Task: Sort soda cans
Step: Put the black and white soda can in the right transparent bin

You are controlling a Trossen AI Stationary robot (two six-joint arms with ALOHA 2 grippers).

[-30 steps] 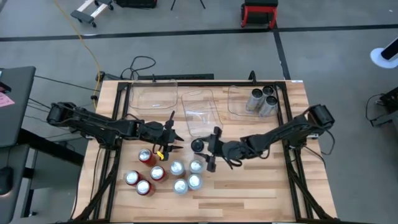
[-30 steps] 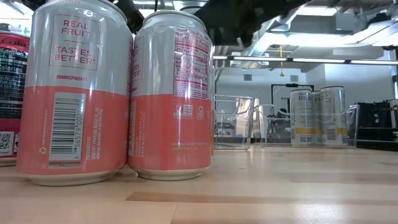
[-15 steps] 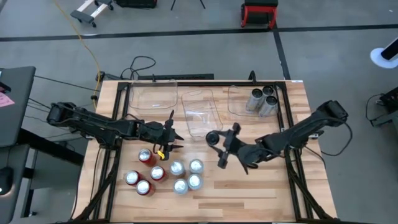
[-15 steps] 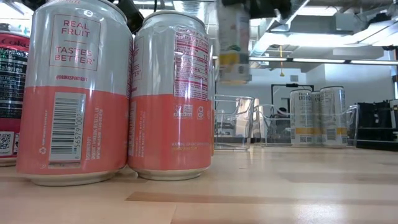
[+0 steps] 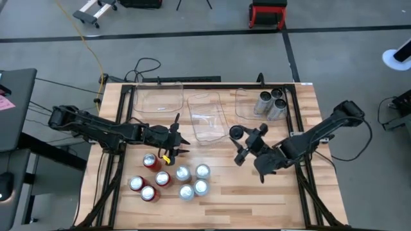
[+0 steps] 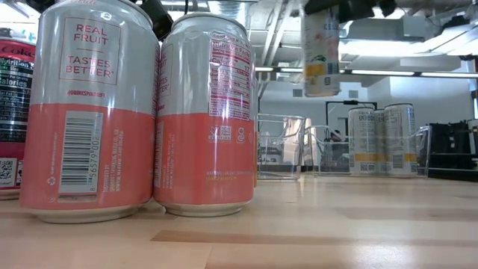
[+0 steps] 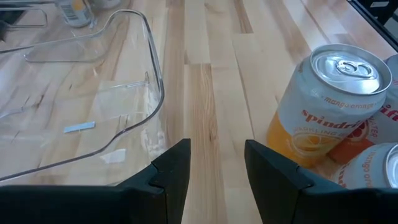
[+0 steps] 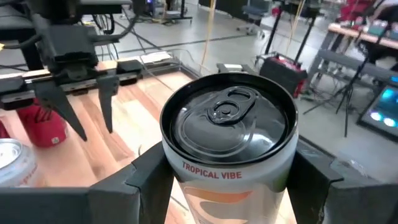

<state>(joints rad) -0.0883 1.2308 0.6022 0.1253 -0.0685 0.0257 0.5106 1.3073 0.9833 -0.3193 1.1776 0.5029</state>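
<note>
Grey workshop floor surrounds your wooden table (image 5: 257, 199), and both arms reach in over it. Your right gripper (image 5: 247, 146) is clenched around a dark-topped can (image 5: 236, 133), lifted clear of the table; the right wrist view shows the fingers pressed to both sides of its body, and the low view shows it hanging in the air. Just beyond this gripper, toward the far edge, sits the right bin (image 5: 247, 110), already holding three cans (image 5: 271, 104) of the same light, yellow-banded kind. That bin looks like the destination, so you still have to carry the load over it and lower it in.

Across from it, your left gripper (image 5: 174, 145) hovers with its fingers spread and nothing between them, close to the nearest of the unsorted cans. Its wrist view shows an orange-labelled can (image 7: 323, 109) just beside its fingertips and the corner of the middle bin (image 5: 207, 119) on the other side.

By my reading you are about a third through. Eight cans remain in a cluster (image 5: 170, 179) on the table below the left gripper: four red and four silver-and-coral. The middle bin and the left bin (image 5: 157, 102) look empty, so both those groups are still to do.
</note>
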